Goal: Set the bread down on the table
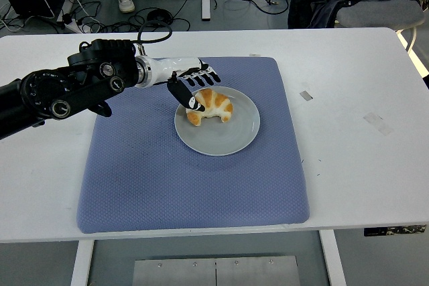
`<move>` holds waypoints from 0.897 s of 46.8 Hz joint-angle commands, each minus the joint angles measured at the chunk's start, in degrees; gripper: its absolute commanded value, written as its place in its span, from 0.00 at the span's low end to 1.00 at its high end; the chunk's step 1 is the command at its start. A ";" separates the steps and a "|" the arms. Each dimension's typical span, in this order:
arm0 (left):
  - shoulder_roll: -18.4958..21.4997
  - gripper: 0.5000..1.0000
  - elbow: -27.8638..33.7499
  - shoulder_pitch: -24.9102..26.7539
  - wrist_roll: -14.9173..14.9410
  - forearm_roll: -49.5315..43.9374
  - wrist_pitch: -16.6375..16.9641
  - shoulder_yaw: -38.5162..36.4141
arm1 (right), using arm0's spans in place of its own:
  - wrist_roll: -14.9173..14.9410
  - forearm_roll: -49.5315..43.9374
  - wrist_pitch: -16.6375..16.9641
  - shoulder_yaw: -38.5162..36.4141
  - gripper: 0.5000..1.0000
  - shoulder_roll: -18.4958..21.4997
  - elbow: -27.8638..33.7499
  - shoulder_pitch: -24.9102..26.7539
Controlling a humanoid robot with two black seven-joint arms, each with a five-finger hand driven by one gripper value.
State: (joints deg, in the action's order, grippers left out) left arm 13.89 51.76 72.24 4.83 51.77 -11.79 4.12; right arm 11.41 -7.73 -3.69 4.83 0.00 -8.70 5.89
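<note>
White table [362,85] carries a blue mat [134,172]; on it a grey plate [231,140] holds the bread [211,106], a croissant. From the head view, the left hand [191,86] hangs over its left end, fingers spread, gripping nothing. Light, flaky, crushable: pinch gently across the thick middle.
</note>
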 commanded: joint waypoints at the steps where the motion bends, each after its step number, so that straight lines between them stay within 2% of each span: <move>1: -0.01 0.66 0.09 0.01 0.01 0.00 0.10 0.01 | 0.02 0.00 0.00 0.00 1.00 0.00 0.00 0.00; 42: -0.01 0.64 0.18 0.01 0.01 2.63 1.16 -0.17 | 0.02 0.00 0.00 0.00 1.00 0.00 0.00 0.00</move>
State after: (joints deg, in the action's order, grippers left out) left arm 13.90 51.86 72.25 4.83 54.07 -10.71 3.92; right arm 11.44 -7.73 -3.69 4.83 0.00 -8.70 5.89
